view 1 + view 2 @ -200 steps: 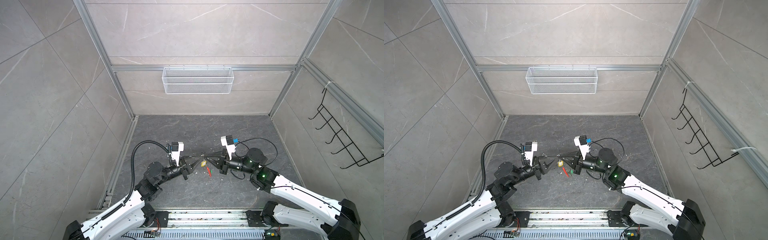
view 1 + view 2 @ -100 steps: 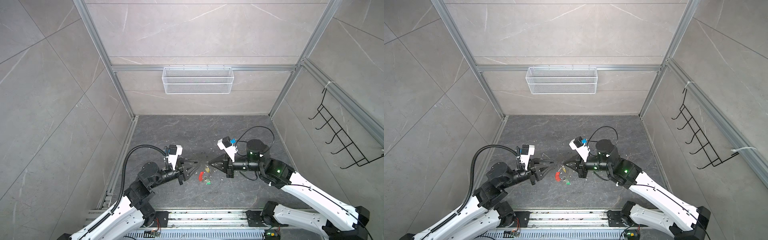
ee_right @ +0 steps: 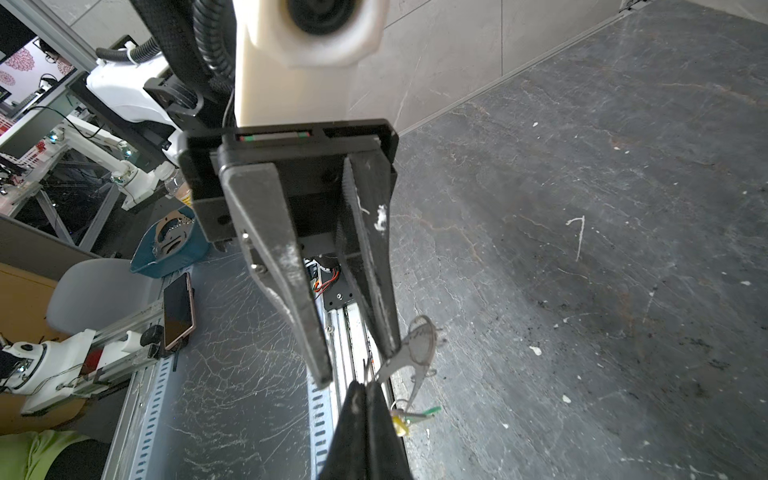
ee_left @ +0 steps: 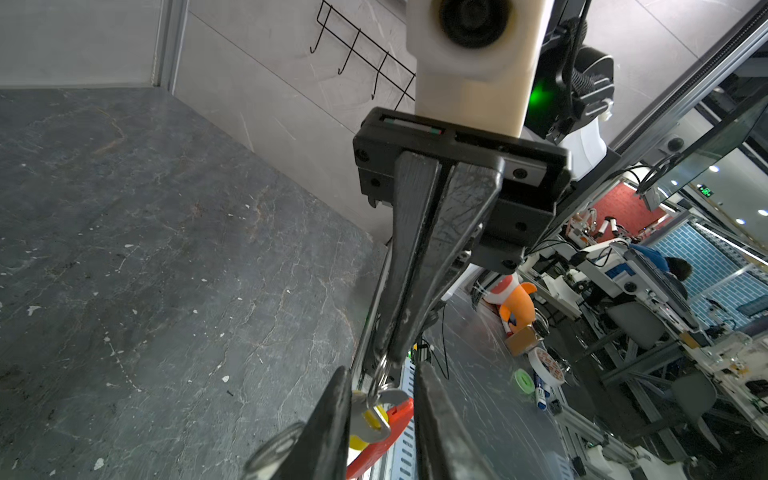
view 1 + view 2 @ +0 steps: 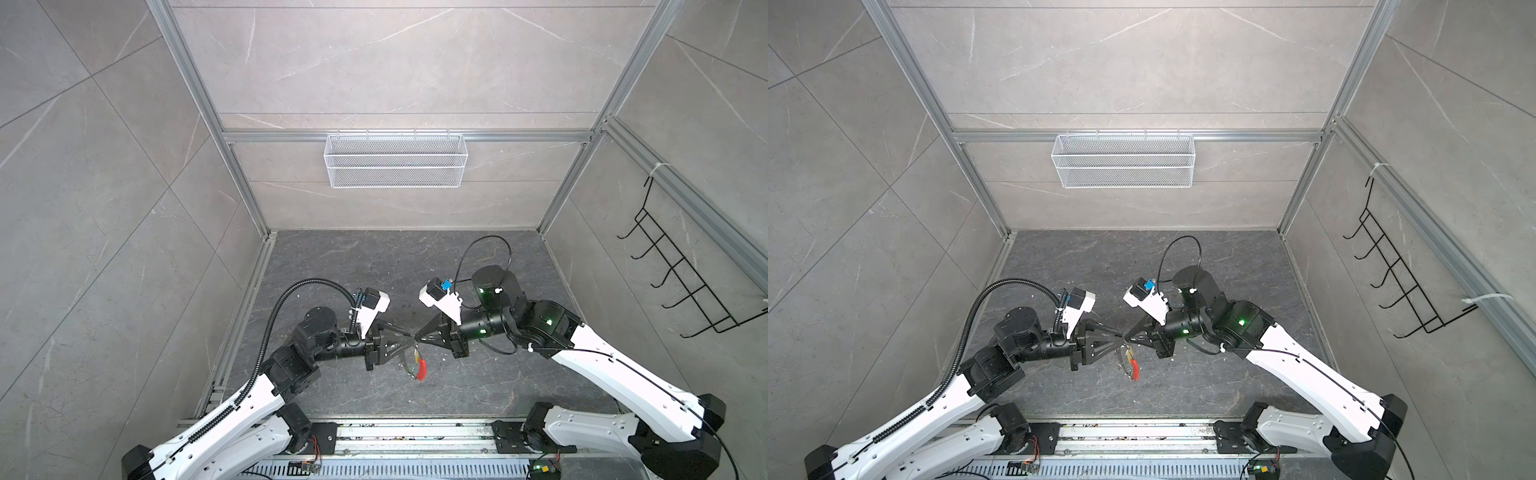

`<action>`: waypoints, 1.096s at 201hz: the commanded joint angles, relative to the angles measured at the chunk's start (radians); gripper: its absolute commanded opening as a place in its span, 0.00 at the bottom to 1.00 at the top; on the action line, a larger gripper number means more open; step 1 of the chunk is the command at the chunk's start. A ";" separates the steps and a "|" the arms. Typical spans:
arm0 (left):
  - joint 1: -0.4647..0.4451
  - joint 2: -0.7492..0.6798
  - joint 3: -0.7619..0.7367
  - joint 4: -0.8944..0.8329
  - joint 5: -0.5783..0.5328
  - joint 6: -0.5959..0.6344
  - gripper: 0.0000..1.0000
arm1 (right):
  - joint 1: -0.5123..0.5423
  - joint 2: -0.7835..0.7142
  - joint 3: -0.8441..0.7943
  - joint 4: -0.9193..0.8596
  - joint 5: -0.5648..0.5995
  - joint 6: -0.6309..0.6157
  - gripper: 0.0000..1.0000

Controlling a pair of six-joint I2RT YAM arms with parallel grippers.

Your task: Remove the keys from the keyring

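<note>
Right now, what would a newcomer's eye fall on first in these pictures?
Two grippers meet tip to tip above the front middle of the dark floor: the right gripper is pinched shut on the keyring, and the left gripper is open, facing it. Just below hangs the red sleeve, the one bright spot, with the yellow-tagged key and green-tagged key beside it.

White mesh basket on back wall, black hook rack (right wall), dark stone floor

Red-sleeved keyring hangs aloft, yellow- and green-tagged keys attached.
</note>
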 commanded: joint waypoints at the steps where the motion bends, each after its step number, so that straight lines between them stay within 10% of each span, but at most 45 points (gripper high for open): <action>1: -0.001 -0.006 0.034 0.011 0.038 0.032 0.27 | 0.000 0.009 0.047 -0.022 -0.022 -0.026 0.00; 124: -0.002 -0.010 -0.018 0.178 -0.009 -0.030 0.00 | -0.001 0.007 0.015 0.093 -0.026 0.058 0.00; 161: -0.002 -0.066 -0.071 0.255 -0.118 -0.066 0.00 | 0.000 -0.087 -0.066 0.259 0.055 0.163 0.34; 220: -0.003 -0.115 -0.145 0.430 -0.278 -0.150 0.00 | 0.000 -0.197 -0.258 0.617 0.118 0.331 0.46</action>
